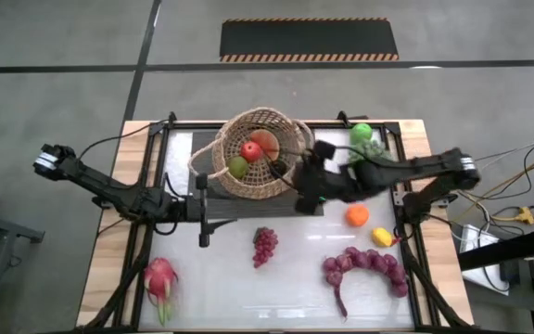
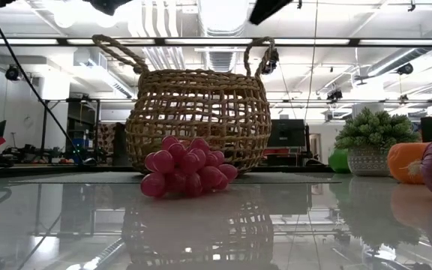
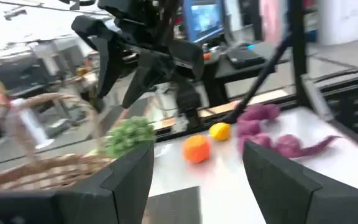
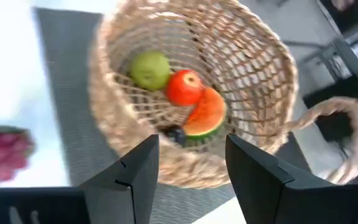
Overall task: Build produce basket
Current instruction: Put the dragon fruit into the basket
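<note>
- High view: one basket (image 1: pixel 260 153) sits on a dark mat, just beside the right gripper (image 1: pixel 306 172), whose fingers point at its rim. Inside it I count four fruits: one red apple (image 1: pixel 250 150), one green apple (image 1: pixel 237 167), one watermelon slice (image 1: pixel 269 143), one small dark fruit. On the table lie one small grape bunch, one long string of red onions, one orange (image 1: pixel 357 215), one lemon (image 1: pixel 381 237), one dragon fruit (image 1: pixel 159 281), one further green apple (image 1: pixel 361 134) next to one leafy clump (image 1: pixel 372 148). The left gripper (image 1: pixel 202 209) waits off the basket's other side.
- Low view: the small grape bunch lies in front of the basket; no readable writing.
- Left wrist view: the left jaws stand well apart, holding nothing; orange and lemon lie ahead between them.
- Right wrist view: the right jaws stand partly apart, empty, above the basket rim; a small dark fruit (image 4: pixel 176 135) lies just ahead of the gap beside the watermelon slice, making four fruits inside.
</note>
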Tool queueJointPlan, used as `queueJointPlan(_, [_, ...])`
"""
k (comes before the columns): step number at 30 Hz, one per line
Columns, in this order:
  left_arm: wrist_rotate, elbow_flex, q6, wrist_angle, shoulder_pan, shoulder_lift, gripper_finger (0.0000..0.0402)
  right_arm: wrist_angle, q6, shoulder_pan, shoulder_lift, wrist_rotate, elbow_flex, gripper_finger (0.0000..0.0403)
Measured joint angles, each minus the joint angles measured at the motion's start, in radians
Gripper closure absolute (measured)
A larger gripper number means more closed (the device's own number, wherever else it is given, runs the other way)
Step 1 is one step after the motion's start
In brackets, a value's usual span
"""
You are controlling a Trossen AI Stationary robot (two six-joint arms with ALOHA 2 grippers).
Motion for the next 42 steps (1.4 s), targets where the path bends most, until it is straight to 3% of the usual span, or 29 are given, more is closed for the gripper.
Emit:
queueJointPlan(4, [0.020, 0.005, 0.032, 0.159, -0.042, 0.105, 0.0173, 0.218, -0.050, 0.060, -0.143, -0.036, -0.240, 0.0231])
queueJointPlan(10, [0.019, 0.077, -0.017, 0.252, -0.075, 0.233, 0.0173, 0.548, -0.175, 0.080, -0.319, -0.258, -0.549, 0.0236])
queueJointPlan(15, [0.010, 0.139, -0.178, 0.249, -0.105, 0.335, 0.0173, 0.791, -0.280, 0.079, -0.423, -0.383, -0.745, 0.0239])
queueJointPlan(22, [0.009, 0.176, -0.618, 0.152, -0.176, 0.426, 0.0173, 0.906, -0.320, 0.079, -0.517, -0.392, -0.856, 0.0243])
queueJointPlan(29, [0.023, 0.222, -1.466, -0.329, -0.276, 0.432, 0.0173, 0.902, -0.319, 0.079, -0.540, -0.392, -0.887, 0.0244])
queueJointPlan(32, [0.140, 0.291, -1.836, -0.641, -0.313, 0.432, 0.0173, 0.902, -0.332, 0.079, -0.532, -0.392, -0.890, 0.0246])
queueJointPlan(35, [0.345, 0.398, -2.143, -0.977, -0.325, 0.450, 0.0178, 0.902, -0.344, 0.079, -0.523, -0.392, -0.892, 0.0245])
queueJointPlan(38, [0.592, 0.513, -2.285, -1.227, -0.323, 0.498, 0.0189, 0.902, -0.352, 0.079, -0.510, -0.392, -0.893, 0.0246])
queueJointPlan(42, [0.732, 0.642, -2.307, -1.436, -0.325, 0.570, 0.0202, 0.907, -0.372, 0.079, -0.488, -0.392, -0.894, 0.0251])
